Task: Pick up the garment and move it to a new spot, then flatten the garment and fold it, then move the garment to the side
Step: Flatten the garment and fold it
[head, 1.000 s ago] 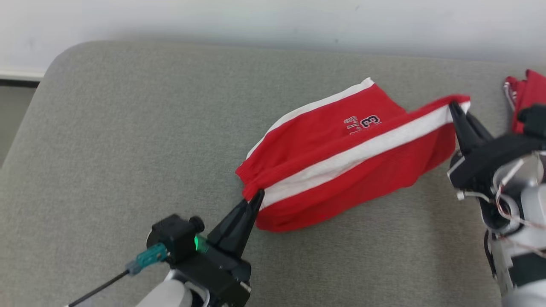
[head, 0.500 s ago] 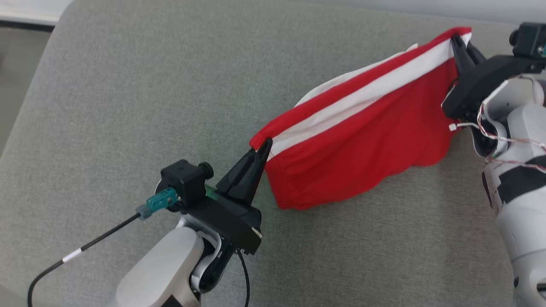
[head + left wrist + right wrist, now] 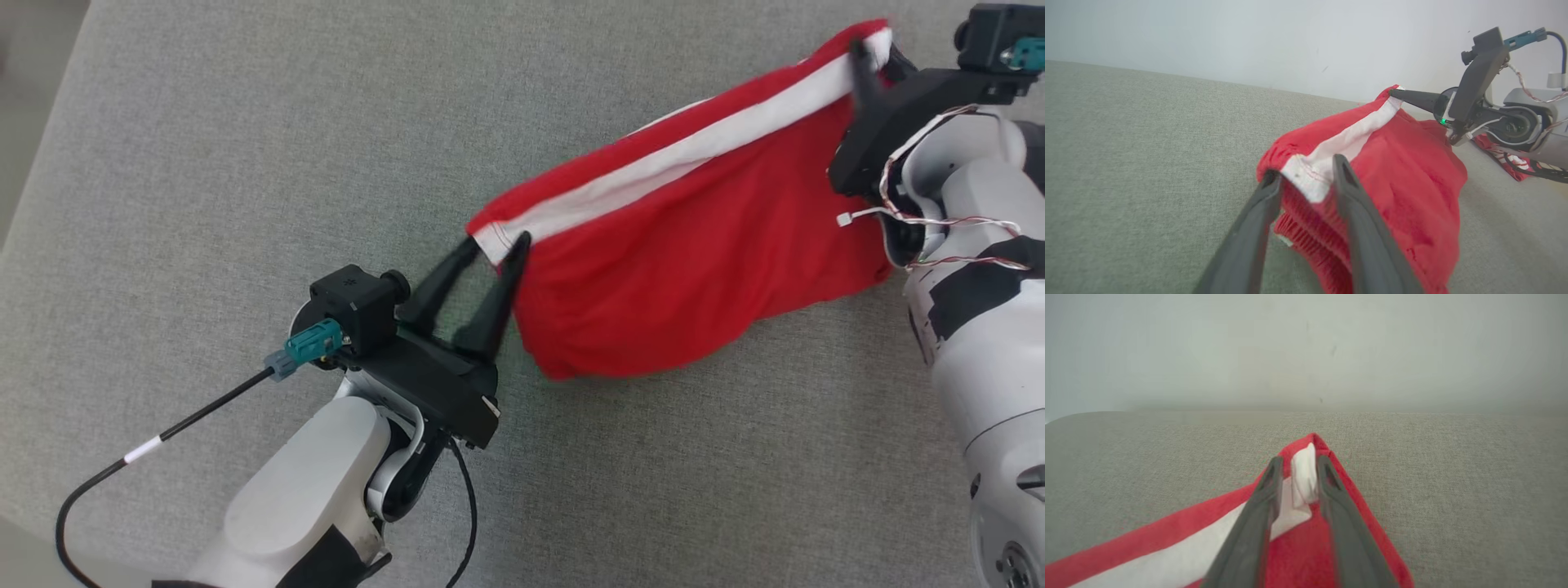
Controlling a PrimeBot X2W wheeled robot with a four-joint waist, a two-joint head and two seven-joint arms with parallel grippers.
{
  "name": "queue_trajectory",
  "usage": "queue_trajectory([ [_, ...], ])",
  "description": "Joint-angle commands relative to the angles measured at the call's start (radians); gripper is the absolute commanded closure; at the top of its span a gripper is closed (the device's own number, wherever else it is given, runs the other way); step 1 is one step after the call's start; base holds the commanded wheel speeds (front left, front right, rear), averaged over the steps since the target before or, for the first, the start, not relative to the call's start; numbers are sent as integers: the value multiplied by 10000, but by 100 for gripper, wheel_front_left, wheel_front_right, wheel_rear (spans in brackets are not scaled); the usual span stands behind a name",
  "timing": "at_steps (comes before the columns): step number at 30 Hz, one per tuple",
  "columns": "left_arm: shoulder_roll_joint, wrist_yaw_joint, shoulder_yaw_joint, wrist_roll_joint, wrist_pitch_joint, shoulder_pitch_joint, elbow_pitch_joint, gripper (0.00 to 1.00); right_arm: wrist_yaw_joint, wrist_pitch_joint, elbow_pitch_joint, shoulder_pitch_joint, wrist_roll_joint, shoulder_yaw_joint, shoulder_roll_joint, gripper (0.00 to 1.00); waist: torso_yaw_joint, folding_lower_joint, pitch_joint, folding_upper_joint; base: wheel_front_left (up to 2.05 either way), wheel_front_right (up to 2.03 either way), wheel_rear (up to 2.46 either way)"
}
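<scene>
Grey fabric surface (image 3: 245, 163), pale wall (image 3: 1249, 36) behind — red garment (image 3: 694, 269), left fingers (image 3: 500, 291) apart, right fingers (image 3: 1263, 502) astride its corner, grip unclear

The left forearm (image 3: 302, 490) was a pale shell with a black wrist block (image 3: 433, 384). The left claw (image 3: 496, 242) and right claw (image 3: 873, 51) bore long, dark, tapering fingers. A teal connector (image 3: 306, 345) fed a white-banded black cable (image 3: 212, 407); red-and-white wires (image 3: 939, 219) crossed the right forearm (image 3: 996, 384).
</scene>
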Motion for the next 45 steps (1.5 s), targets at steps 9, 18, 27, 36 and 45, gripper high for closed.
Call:
queue_trajectory([
  [9, -10, 13, 779, 701, -31, 934, -176, 0, -29, -711, 176, 481, 521, 974, -39, 0, -147, -3, -766, -2, 0, 0, 0],
  [18, 23, 383, 2670, 2369, -29, 2284, -1393, 0, -29, -752, -92, 1480, 1657, 1861, -968, 0, -54, -3, -1390, -2, 0, 0, 0],
  [27, -387, 477, 4717, 3890, -29, 3726, -2442, 0, -29, -568, 251, 1971, 2307, 2069, -1442, 0, 1, -3, -1463, -2, 0, 0, 0],
  [36, -1002, 176, 5748, 4495, -31, 4345, -2488, 0, -29, -332, 931, 2027, 2613, 2031, -1323, 0, 199, -3, -1296, -2, 0, 0, 0],
  [45, -1295, 7, 5894, 4756, -29, 4398, -2378, 0, -29, -73, 1355, 2149, 2899, 1825, -1091, 58, 410, -3, -1198, -2, 0, 0, 0],
])
